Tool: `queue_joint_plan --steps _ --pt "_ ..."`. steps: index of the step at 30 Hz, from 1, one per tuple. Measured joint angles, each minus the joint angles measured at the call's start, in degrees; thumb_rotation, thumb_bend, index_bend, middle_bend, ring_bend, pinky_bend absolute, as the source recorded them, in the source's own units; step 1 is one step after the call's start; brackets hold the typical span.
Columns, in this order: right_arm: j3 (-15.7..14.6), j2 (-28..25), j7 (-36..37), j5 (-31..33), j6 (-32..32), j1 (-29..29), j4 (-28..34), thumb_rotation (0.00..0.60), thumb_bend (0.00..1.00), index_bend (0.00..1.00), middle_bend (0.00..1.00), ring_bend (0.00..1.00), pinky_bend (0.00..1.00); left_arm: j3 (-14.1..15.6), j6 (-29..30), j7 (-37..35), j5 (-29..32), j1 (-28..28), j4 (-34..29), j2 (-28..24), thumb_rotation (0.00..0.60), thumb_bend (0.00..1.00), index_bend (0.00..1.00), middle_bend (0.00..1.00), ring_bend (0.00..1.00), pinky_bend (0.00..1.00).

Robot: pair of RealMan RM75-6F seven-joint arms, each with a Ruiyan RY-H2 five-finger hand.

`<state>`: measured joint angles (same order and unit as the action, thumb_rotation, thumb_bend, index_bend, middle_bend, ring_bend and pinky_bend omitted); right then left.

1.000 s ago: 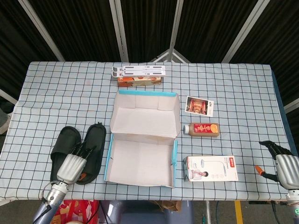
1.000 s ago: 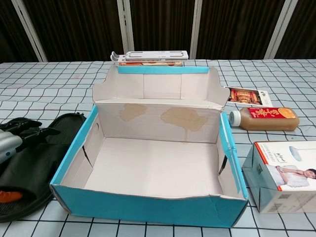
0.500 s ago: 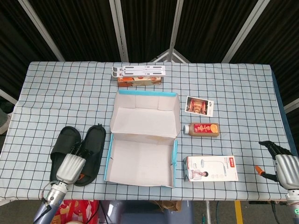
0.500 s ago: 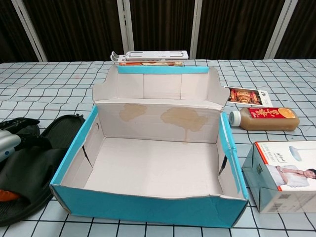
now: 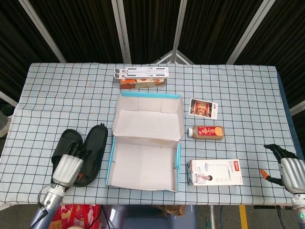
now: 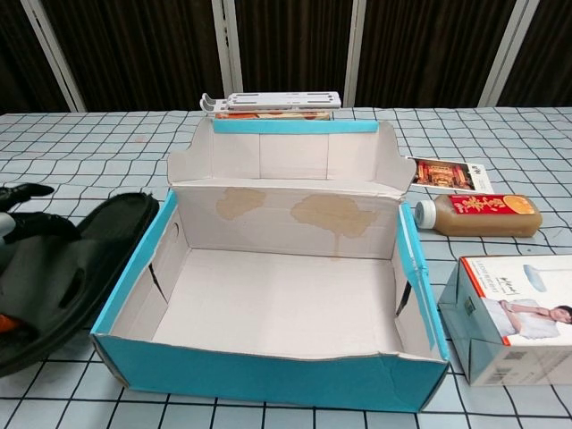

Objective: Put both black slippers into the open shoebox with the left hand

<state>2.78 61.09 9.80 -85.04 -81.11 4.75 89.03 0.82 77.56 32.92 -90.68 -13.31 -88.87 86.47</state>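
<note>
The left hand (image 5: 66, 168) grips one of the slippers (image 5: 91, 150) left of the shoebox (image 5: 145, 157); the right hand (image 5: 289, 169) rests far right, fingers apart.

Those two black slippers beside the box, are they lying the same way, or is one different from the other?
The slipper nearer the shoebox looks tipped up at one side in the chest view, while the far slipper seems to lie flat on the checked cloth. The near one shows most of its length; the far one is largely covered by the left robot hand, which rests across both. Both are black, point away from the robot, and sit outside the shoebox.
</note>
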Motion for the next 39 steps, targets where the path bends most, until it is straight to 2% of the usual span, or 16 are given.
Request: queue_joint_plan --steps 5,7,15,22,25,31,35,39 --pt "-0.1 0.1 0.0 0.0 0.5 0.2 0.0 0.6 0.23 0.26 0.25 0.29 0.32 -0.9 3.0 1.7 -2.0 0.1 -3.6 -4.0 0.6 0.51 0.46 0.35 0.02 0.1" --pt "-0.1 0.1 0.0 0.0 0.5 0.2 0.0 0.6 0.23 0.26 0.25 0.29 0.32 -1.2 3.5 2.7 -2.7 0.1 -4.6 -5.2 0.6 0.54 0.47 0.36 0.03 0.1" --pt "0.0 0.1 -0.1 0.4 0.9 0.3 0.1 0.6 0.23 0.26 0.25 0.29 0.32 -2.7 4.7 10.7 -4.4 -0.3 -9.4 -10.5 0.6 0.54 0.49 0.4 0.06 0.1" --pt "-0.1 0.1 -0.1 0.4 1.1 0.4 0.2 0.6 0.23 0.26 0.25 0.29 0.32 -6.3 1.6 25.9 -8.4 -4.3 -18.4 -17.7 0.6 0.54 0.51 0.45 0.07 0.1" --pt "-0.1 0.1 0.1 0.5 1.2 0.4 0.1 0.6 0.23 0.26 0.25 0.3 0.32 -8.3 -3.1 33.3 -11.4 -7.9 -22.2 -20.8 0.6 0.54 0.51 0.46 0.07 0.1" --pt "0.0 0.0 0.9 0.9 1.4 0.4 -0.2 0.6 0.23 0.26 0.25 0.29 0.32 -11.3 -17.0 46.0 -16.7 -15.9 -26.6 -24.2 0.6 0.55 0.54 0.49 0.09 0.12" --pt "0.2 -0.1 2.0 1.2 1.4 0.3 -0.6 0.6 0.23 0.26 0.25 0.29 0.32 -11.4 -28.8 51.4 -23.0 -22.1 -28.0 -24.7 0.6 0.55 0.54 0.49 0.09 0.12" --pt "0.2 -0.3 2.7 1.2 1.2 0.1 -0.8 0.6 0.23 0.26 0.25 0.29 0.32 -11.0 -37.9 54.9 -28.8 -27.2 -28.7 -24.3 0.6 0.55 0.54 0.5 0.09 0.12"
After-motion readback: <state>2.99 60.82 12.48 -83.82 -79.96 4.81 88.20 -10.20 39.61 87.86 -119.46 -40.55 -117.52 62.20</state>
